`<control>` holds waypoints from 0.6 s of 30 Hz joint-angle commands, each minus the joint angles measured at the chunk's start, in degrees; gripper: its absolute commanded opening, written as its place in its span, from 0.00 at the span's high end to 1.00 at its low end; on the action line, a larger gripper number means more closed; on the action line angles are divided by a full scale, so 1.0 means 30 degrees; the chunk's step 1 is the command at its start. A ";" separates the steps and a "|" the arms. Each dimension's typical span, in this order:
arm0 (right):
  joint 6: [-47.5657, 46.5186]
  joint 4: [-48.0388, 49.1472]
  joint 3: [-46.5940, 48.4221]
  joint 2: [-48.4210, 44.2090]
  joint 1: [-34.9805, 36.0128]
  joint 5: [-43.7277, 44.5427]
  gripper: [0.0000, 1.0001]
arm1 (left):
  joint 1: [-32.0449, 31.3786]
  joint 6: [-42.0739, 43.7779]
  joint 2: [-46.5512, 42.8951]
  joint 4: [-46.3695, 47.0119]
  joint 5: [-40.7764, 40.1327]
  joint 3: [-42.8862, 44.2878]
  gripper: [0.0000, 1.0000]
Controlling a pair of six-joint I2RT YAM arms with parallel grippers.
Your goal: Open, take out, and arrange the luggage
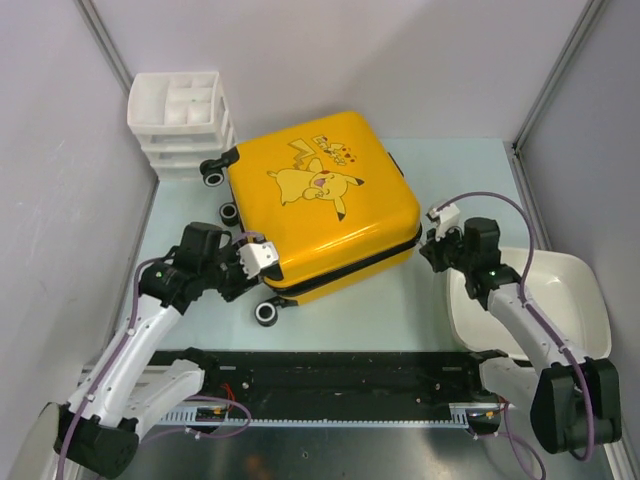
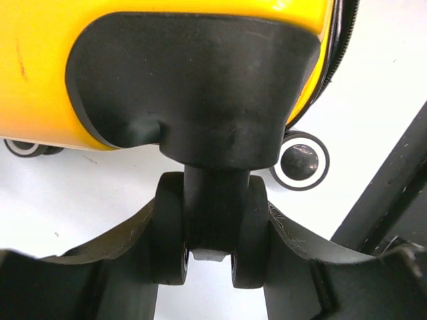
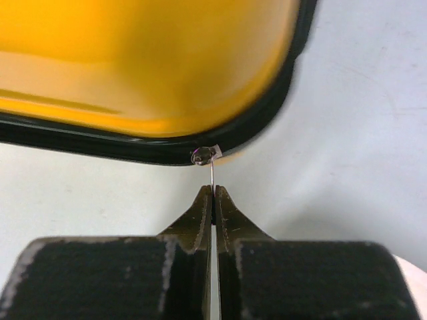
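Observation:
The luggage (image 1: 320, 200), a yellow hard-shell suitcase with a cartoon print, lies flat and closed on the table. My left gripper (image 1: 255, 262) is at its near left corner. In the left wrist view the gripper (image 2: 210, 230) is shut on a black twin wheel (image 2: 172, 227) under the luggage (image 2: 40, 80), one finger pressing each side. My right gripper (image 1: 432, 240) is at the luggage's right corner. In the right wrist view that gripper (image 3: 213, 193) is shut on the thin metal zipper pull (image 3: 211, 175), which hangs from the slider (image 3: 202, 156) on the black zip line.
A white plastic drawer unit (image 1: 182, 120) stands behind the luggage at the back left. A white tub (image 1: 540, 300) sits at the right, under my right arm. A black rail (image 1: 340, 380) runs along the near edge. Another wheel (image 2: 301, 161) rests beside the gripped one.

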 commanded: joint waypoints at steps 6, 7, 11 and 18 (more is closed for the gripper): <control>-0.5906 0.0124 0.1693 0.1871 -0.6246 -0.5341 1.00 | 0.3619 0.4270 0.0227 -0.2432 -0.1224 0.0034 1.00; -0.5965 0.0504 0.2247 0.2548 -0.6338 -0.6129 1.00 | 0.3620 0.4271 0.0463 -0.2431 -0.1106 0.0093 1.00; -0.5118 0.2967 0.4504 0.5772 -0.6397 -0.7219 1.00 | 0.3650 0.5001 0.1051 -0.2461 -0.0637 0.0241 1.00; -0.5146 0.3965 0.8665 1.0754 -0.5871 -0.9854 1.00 | 0.3621 0.5328 0.2367 -0.2490 0.0358 0.0970 0.96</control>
